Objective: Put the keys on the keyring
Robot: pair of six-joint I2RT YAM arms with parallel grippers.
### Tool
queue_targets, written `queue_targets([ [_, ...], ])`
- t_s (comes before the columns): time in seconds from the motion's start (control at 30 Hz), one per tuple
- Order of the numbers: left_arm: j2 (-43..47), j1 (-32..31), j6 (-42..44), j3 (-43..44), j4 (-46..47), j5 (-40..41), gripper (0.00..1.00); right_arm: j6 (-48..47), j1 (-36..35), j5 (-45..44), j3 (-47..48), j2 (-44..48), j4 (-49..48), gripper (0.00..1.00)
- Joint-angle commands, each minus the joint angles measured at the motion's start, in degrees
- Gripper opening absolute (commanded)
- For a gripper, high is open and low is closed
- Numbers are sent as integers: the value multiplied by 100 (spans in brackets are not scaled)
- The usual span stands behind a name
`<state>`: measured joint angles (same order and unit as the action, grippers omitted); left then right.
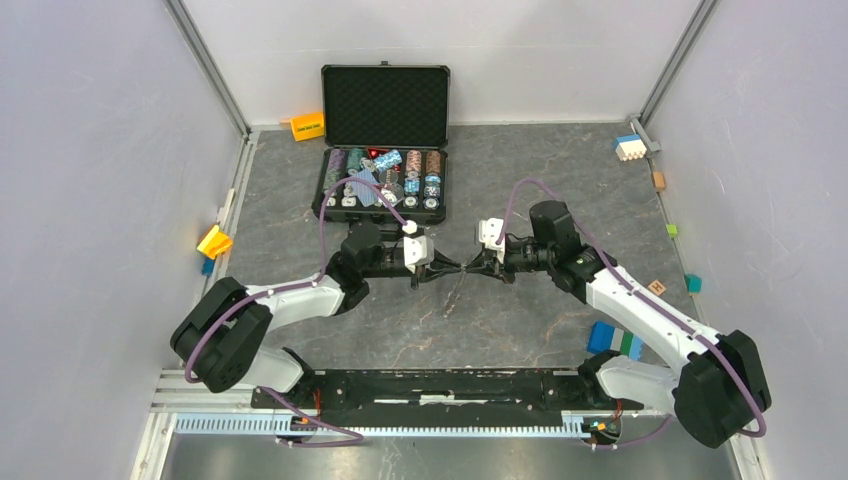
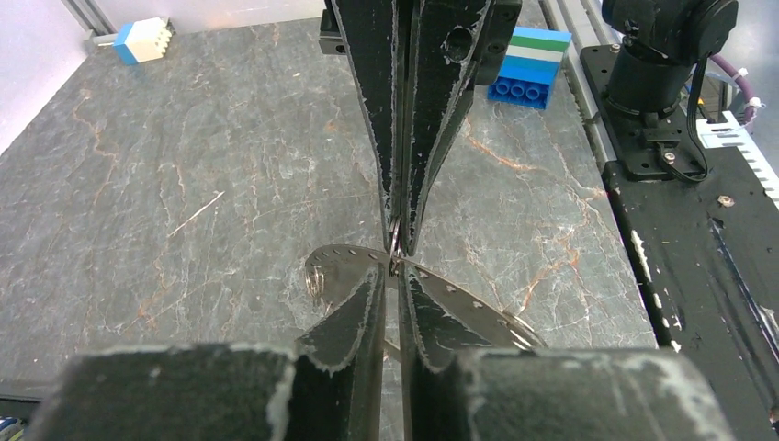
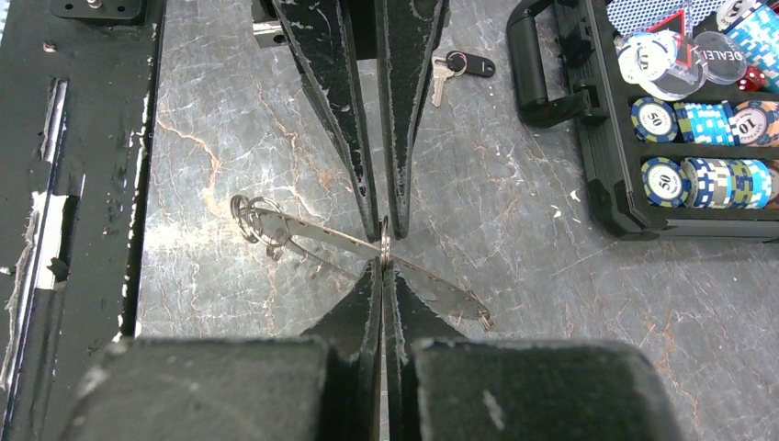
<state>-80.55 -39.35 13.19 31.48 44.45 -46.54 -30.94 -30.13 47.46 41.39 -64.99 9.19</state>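
Top external view: we are seeing both arms meeting tip to tip over the table (image 1: 560, 170), near the open black case (image 1: 384, 105).
We are watching the left gripper (image 1: 447, 267) and right gripper (image 1: 467, 268) each pinching one thin wire ring (image 3: 386, 246). The flat grey keyring (image 3: 321, 237) is stretching just beneath them, and one key (image 3: 452, 66) is lying beside the case handle (image 3: 533, 64).

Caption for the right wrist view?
The left gripper and right gripper meet tip to tip, pinching the keyring; one key lies near the case.
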Motion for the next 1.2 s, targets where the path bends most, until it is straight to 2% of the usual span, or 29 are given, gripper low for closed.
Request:
queue_targets([
  [0.0,121,-44,270,236,39,4,15,-24,-70,83,221,-5,-49,0],
  [0.3,116,-65,252,261,29,-31,2,40,-81,123,186,-19,-128,0],
  [0.73,269,-64,330,249,-151,-221,2,-21,-79,-23,90,-18,-151,1],
  [0.8,342,-64,577,330,-528,-217,2,-40,-81,-60,72,-39,-146,6],
  [1.0,578,-64,1422,720,-2077,65,2,-103,-81,-45,175,-110,-51,30],
  [1.17,722,-64,1891,1043,-3050,315,2,-184,-81,4,312,-119,46,43],
])
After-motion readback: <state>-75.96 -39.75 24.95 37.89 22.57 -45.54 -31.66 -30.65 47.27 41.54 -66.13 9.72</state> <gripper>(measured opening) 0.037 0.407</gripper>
